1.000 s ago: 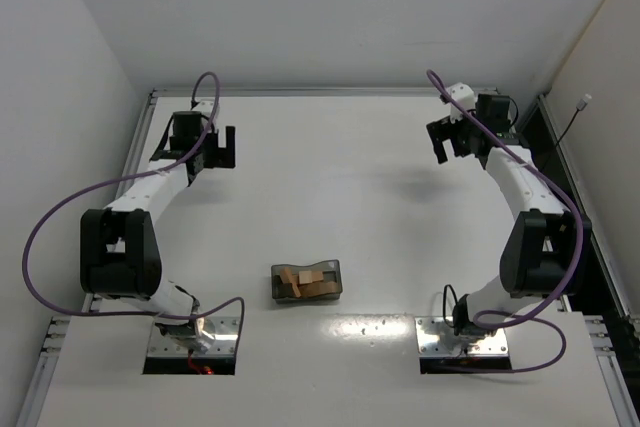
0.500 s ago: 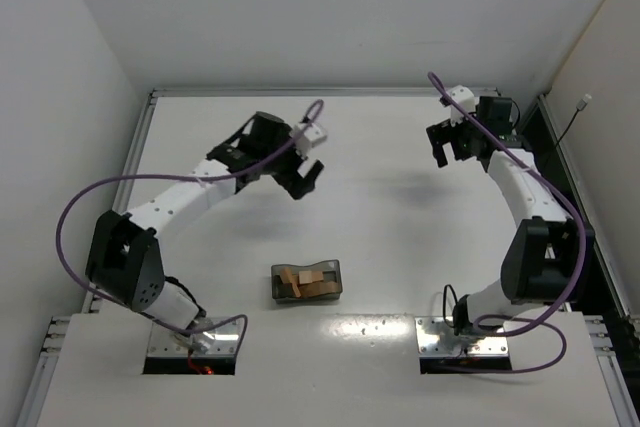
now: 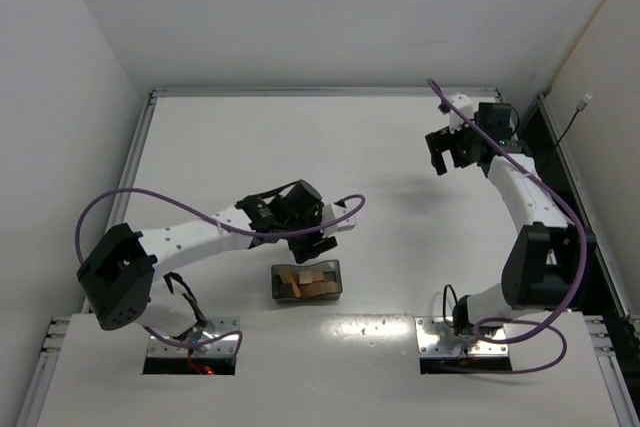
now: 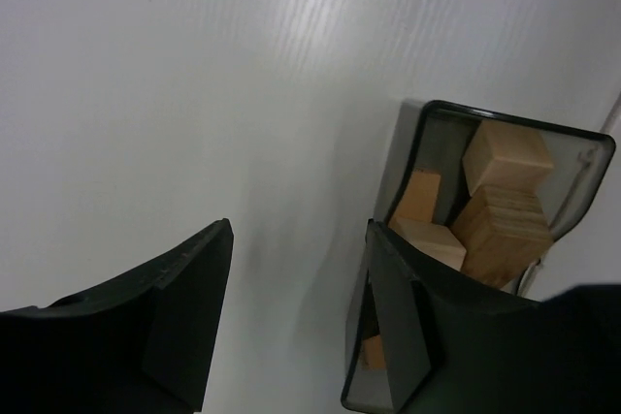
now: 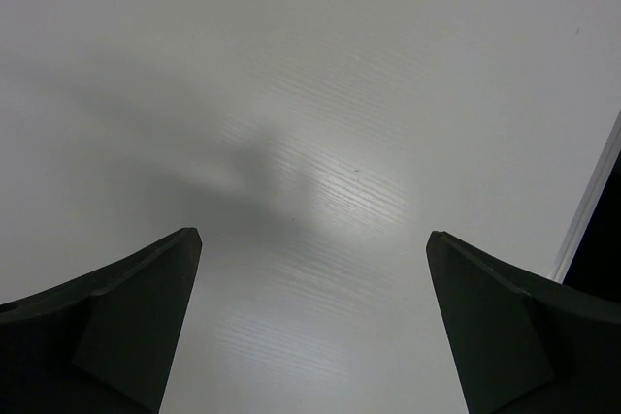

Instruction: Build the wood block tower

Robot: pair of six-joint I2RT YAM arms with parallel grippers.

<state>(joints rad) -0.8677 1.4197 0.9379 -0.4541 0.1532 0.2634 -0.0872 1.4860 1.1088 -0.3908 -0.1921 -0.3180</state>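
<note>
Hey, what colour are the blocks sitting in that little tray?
The visible wood blocks are light tan, the tray dark; clearest in the left wrist view.

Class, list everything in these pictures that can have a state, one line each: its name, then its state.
tray: upright, holding blocks.
wood blocks: jumbled loose inside the tray, none stacked yet.
left gripper: open, empty, at the tray's edge.
right gripper: open, empty, far from the tray.
</note>
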